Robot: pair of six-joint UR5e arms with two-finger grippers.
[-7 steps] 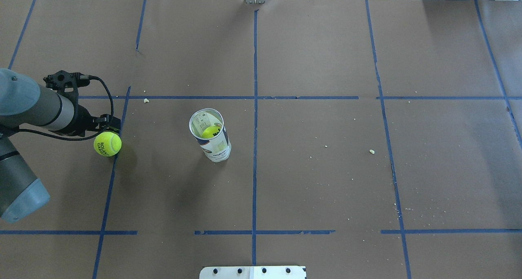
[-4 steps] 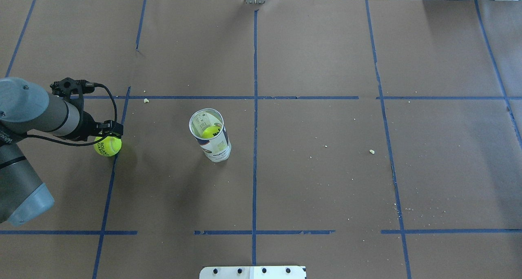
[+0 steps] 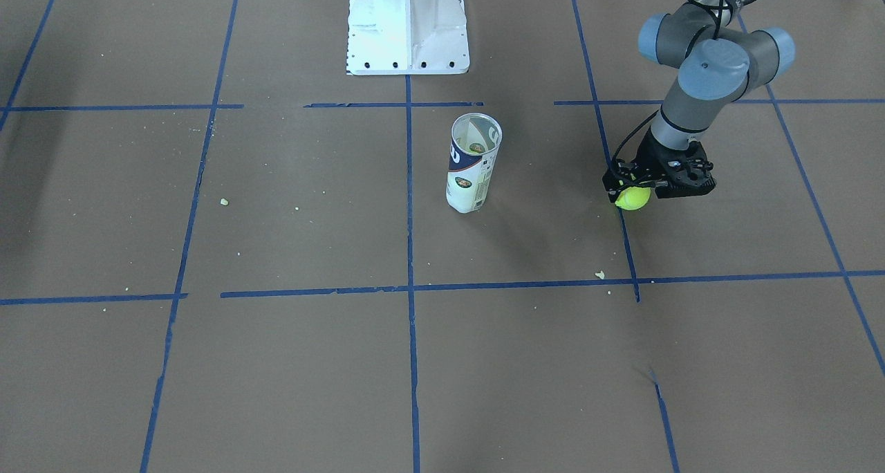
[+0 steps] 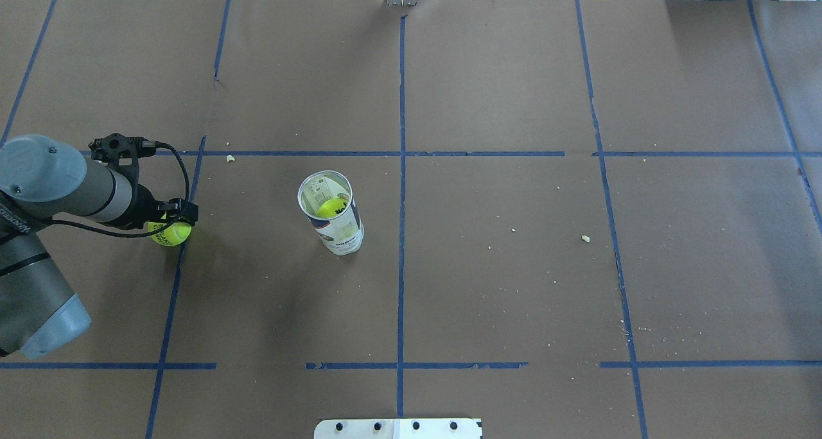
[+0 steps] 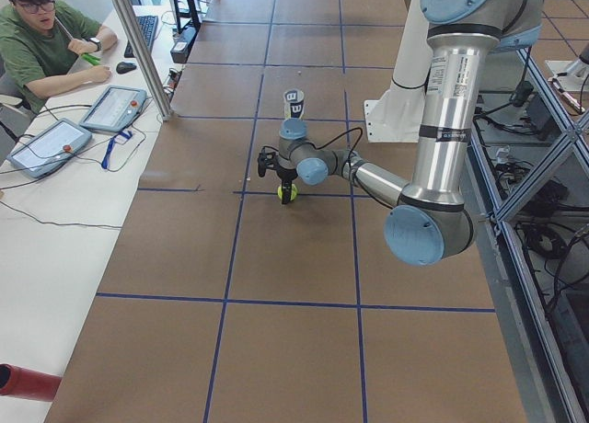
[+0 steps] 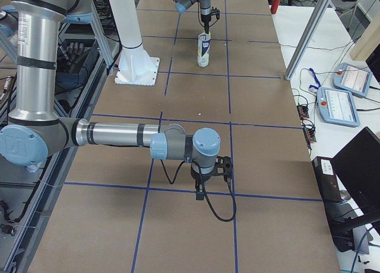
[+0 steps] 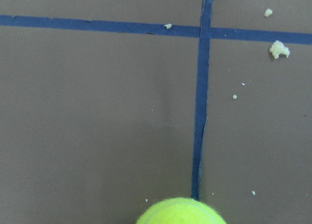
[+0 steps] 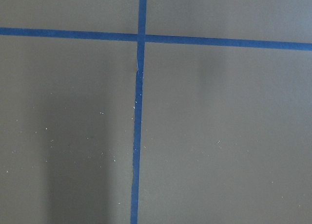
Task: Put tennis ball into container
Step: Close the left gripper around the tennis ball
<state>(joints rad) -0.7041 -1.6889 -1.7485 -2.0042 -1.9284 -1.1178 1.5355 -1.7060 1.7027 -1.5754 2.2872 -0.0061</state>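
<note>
yellow-green tennis ball [image 4: 173, 235] lies half hidden beneath the left gripper [image 4: 166, 219] — lower than a second ago; jaw closure cannot be told. container [image 4: 337, 224] stands well right — grasp pending.

Tennis ball [image 4: 173, 234]: bright yellow-green, fuzzy, with dark printed lettering partly visible from overhead; only its lower part shows there. It lies well out from the white pedestal [image 3: 408, 27], away from the robot and far toward the robot's left. Container [image 3: 473, 162]: slim cylindrical can with a white and dark navy label, standing upright with a slight lean, its metal-rimmed mouth open and uppermost. It stands a short way out from the pedestal, slightly toward the robot's left, well apart from the ball. A second ball [image 4: 331, 208], also yellow-green, sits inside it below the rim.
</note>
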